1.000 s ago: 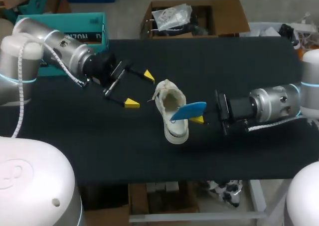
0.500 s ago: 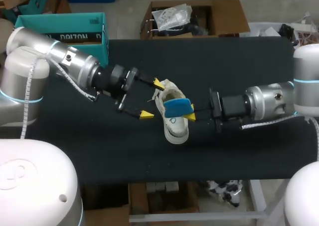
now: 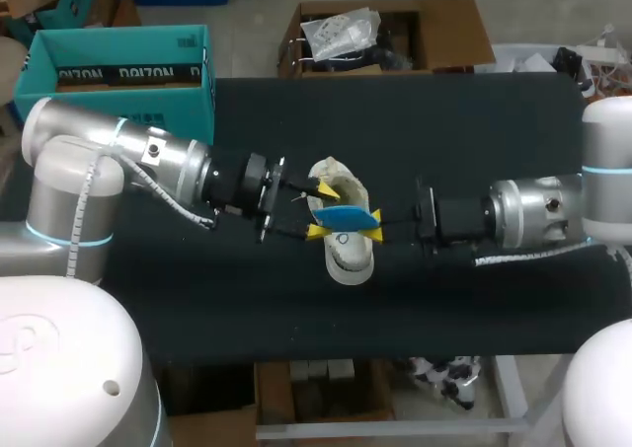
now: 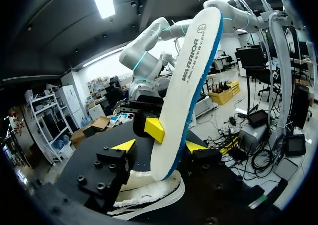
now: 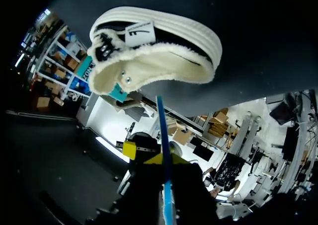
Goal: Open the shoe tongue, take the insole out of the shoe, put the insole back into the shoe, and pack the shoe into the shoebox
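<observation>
A cream fleece-lined shoe (image 3: 350,258) lies mid-table. Above its opening hangs the insole (image 3: 343,216), blue on the side facing my head camera and white on the far side, with my right gripper (image 3: 375,218) shut on its right end. My left gripper (image 3: 319,210) straddles the insole's left end, one yellow fingertip (image 3: 324,187) behind it and one in front. In the left wrist view the insole (image 4: 186,86) stands up between my left gripper's (image 4: 160,145) fingers, with a gap at one side, over the shoe (image 4: 149,197). In the right wrist view the insole's blue edge (image 5: 161,130) runs from my right gripper (image 5: 164,160) towards the shoe (image 5: 154,51).
The teal shoebox (image 3: 123,67) stands open at the table's back left corner, behind my left arm (image 3: 158,166). My right arm (image 3: 523,215) lies across the table's right half. Black table surface (image 3: 237,299) stretches in front of the shoe.
My left gripper has moved right to the shoe and narrowed its fingers around the insole's left end. The right gripper has shifted the insole left, upright over the shoe's opening.
</observation>
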Robot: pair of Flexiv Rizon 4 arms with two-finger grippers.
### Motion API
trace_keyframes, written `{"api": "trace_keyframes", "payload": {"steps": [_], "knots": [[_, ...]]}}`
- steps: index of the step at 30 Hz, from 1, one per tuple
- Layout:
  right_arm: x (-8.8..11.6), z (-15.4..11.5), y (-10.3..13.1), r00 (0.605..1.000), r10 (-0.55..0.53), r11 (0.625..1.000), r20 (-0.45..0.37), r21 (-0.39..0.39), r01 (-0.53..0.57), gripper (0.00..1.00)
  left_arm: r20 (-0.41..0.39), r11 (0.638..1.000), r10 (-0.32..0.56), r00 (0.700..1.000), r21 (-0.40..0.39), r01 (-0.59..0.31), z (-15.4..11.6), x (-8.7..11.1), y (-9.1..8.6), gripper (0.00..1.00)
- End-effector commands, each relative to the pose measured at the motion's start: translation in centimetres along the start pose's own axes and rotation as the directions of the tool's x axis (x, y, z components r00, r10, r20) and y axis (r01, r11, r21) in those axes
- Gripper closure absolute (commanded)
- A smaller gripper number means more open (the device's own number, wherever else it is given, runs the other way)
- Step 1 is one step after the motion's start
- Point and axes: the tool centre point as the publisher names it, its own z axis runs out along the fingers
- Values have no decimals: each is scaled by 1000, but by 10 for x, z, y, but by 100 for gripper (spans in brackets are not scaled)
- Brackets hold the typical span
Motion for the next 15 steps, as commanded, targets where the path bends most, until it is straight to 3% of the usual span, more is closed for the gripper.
{"api": "trace_keyframes", "payload": {"steps": [1, 5, 10, 15], "knots": [[1, 1, 4, 1000, -3, 1000, -5, 11, 3, 100, 9, 1000, 2, 1000, 7, -2, 8, 0, 5, 57], [2, 1, 5, 1000, -2, 1000, -8, 13, 2, 100, -8, 1000, 3, 1000, 10, -3, 11, 1, 8, 70], [3, 1, 7, 1000, 0, 1000, -11, 14, 0, 100, -19, 1000, 10, 1000, 11, -10, 12, 1, 10, 97], [6, 2, 9, 1000, 3, 1000, -14, 10, -3, 100, -32, 1000, 29, 999, 1, -29, 11, 1, 11, 100]]}}
